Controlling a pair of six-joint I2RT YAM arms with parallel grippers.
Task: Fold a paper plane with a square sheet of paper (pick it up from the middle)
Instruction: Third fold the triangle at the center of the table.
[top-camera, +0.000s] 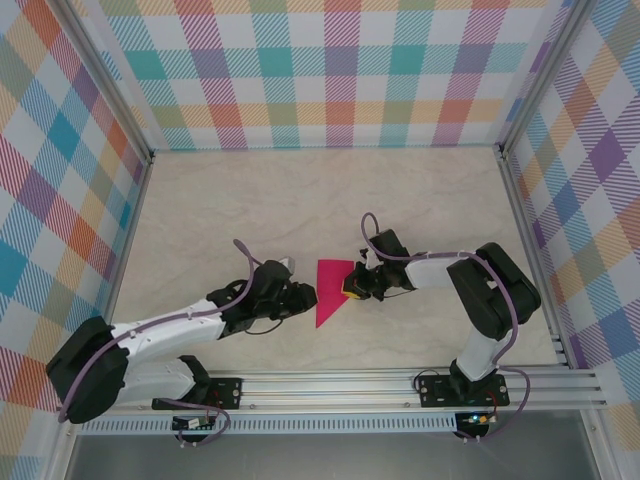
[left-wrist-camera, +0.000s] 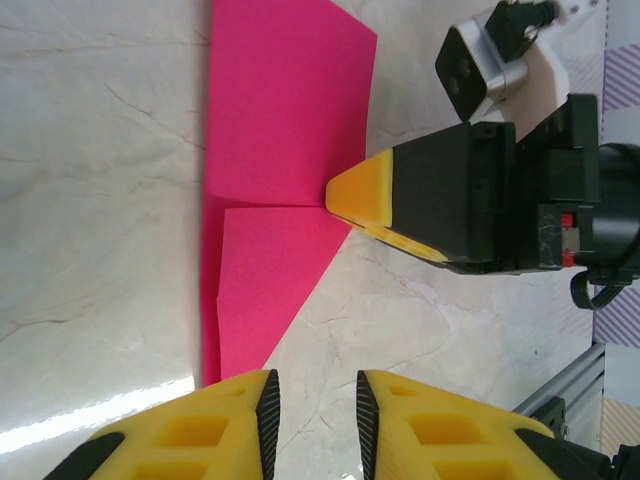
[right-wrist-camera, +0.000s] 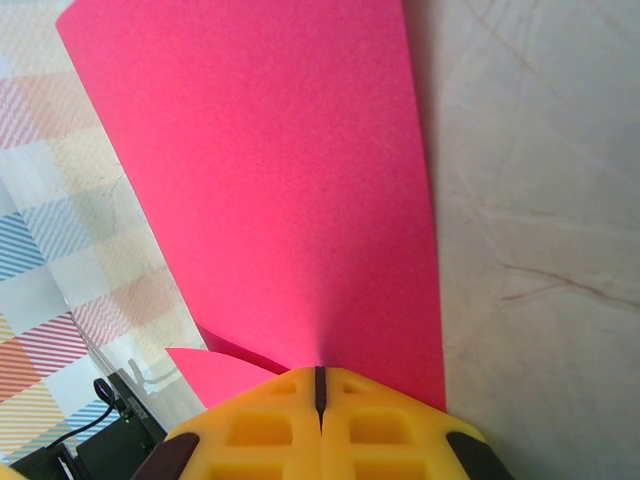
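The left gripper (top-camera: 298, 298) is held low over the desk (top-camera: 230, 200). Its yellow fingers (left-wrist-camera: 200, 430) are parted by a narrow gap in which nothing is caught, so it is released. Just ahead of these fingers and a little to their left, the pointed end of the pink paper (top-camera: 326, 290) is laid on the desk, untouched by them. From that point the paper broadens away from the left gripper, and a fold line can be made out across its middle in the left wrist view. At the paper's opposite edge the right gripper (top-camera: 352, 285) is clenched, and the sheet is pinched between its closed yellow tips, spreading out straight ahead of them.
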